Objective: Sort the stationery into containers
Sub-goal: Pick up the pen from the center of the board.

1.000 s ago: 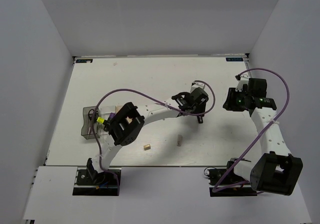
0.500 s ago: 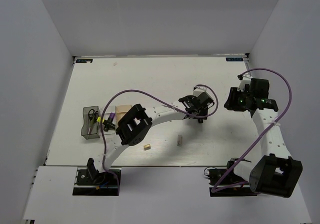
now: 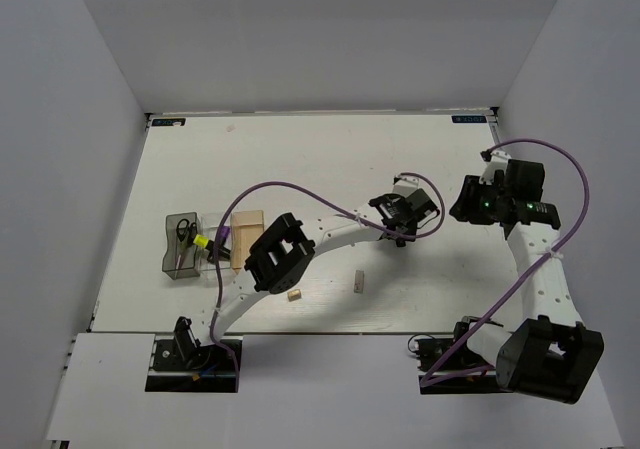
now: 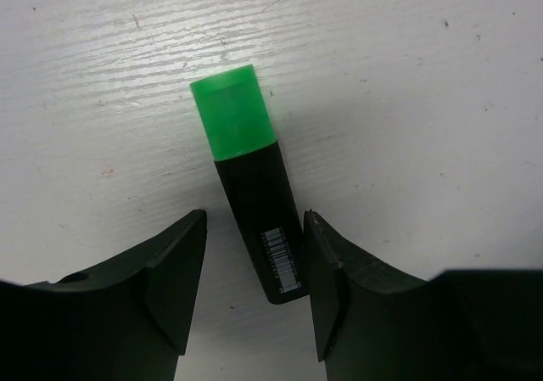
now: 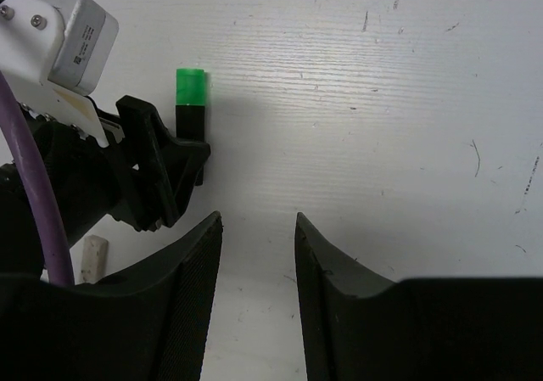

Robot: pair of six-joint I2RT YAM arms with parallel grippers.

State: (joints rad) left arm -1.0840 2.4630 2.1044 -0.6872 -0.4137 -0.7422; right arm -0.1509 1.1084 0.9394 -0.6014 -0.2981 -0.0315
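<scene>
Going after the green marker (image 4: 249, 190), lying flat on the table (image 3: 300, 159) right of centre, roughly midway between the far and near edges and well apart from the boxes by the left edge. Straddling only its tail end with the left gripper (image 4: 254, 254), with the cap sticking out well beyond the tips and the barrel sitting slightly askew between them. Risking, judging by that, a pivot or droop on lifting, since gripping so far from the middle is leaving most of the length hanging forward. Risking also a roll or a sideways squirt on closing, given the round barrel and the skew. Possibly scraping the table too, working so low. Facing a long carry toward the left edge, passing near the tan block (image 3: 293, 294) and grey bar (image 3: 358, 281) by the near edge, so likely dropping short of the clear box (image 3: 212, 219) on a loose hold; appearing to have the yellow marker (image 3: 201, 241) and purple marker (image 3: 221, 235) lying there already. Holding the left fingers (image 4: 174, 271) apart, showing a narrow gap on only the left side of the barrel, clamping nothing yet. Hovering the right gripper (image 5: 257, 228) nearby on the side of the right edge, moderately parted and empty, close enough to be crowding the left wrist.
</scene>
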